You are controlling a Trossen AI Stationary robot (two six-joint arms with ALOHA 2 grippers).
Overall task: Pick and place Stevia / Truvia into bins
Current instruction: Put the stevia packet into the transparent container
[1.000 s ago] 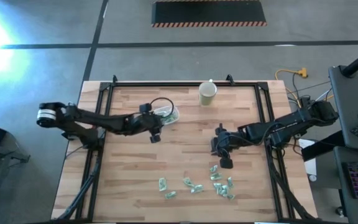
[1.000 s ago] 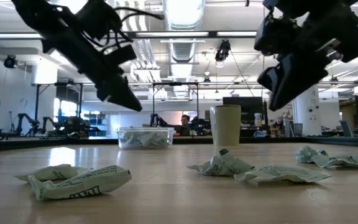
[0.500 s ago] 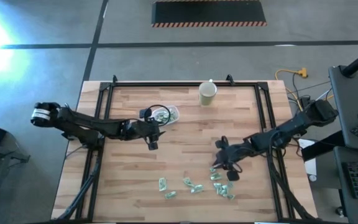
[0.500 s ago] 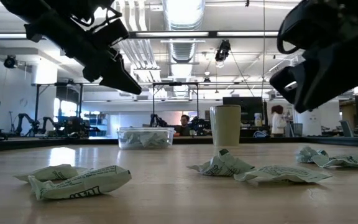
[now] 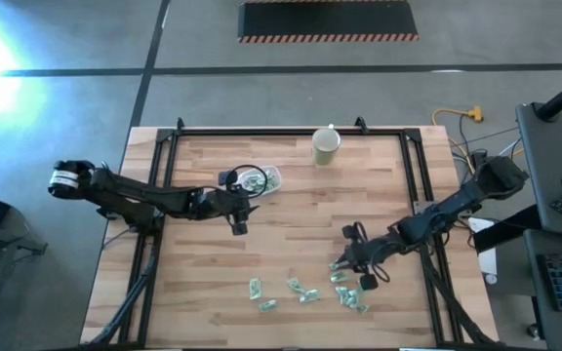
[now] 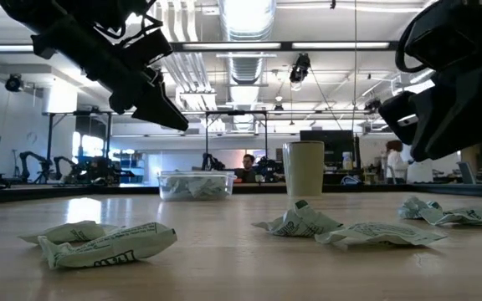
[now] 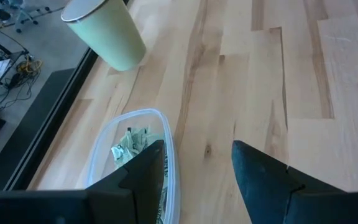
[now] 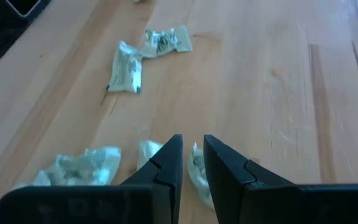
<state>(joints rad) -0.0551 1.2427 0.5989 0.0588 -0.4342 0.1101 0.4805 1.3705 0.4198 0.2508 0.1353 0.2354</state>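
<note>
Several pale green and white sachets (image 5: 301, 291) lie flat along the table's near part, crumpled ones (image 6: 107, 242) closest to the low camera. The clear bin (image 5: 260, 180) stands at the far left middle with some sachets inside (image 7: 129, 146). My left gripper (image 7: 197, 162) hangs open and empty just on the near side of the bin (image 7: 135, 158). My right gripper (image 8: 192, 149) hovers above the right-hand sachets (image 8: 196, 171), its fingers a narrow gap apart with nothing between them. It stays clear of the table (image 6: 429, 142).
A beige cup (image 5: 326, 146) stands upright at the far middle of the table, right of the bin. A black frame (image 5: 261, 132) runs along the table's edges. Bare wood lies between the bin and the sachets.
My left gripper has drawn back from over the bin toward the table's left and near side and risen a little, then held still. My right gripper has swung toward the near edge and sunk, tipping downward over the right-hand sachets.
</note>
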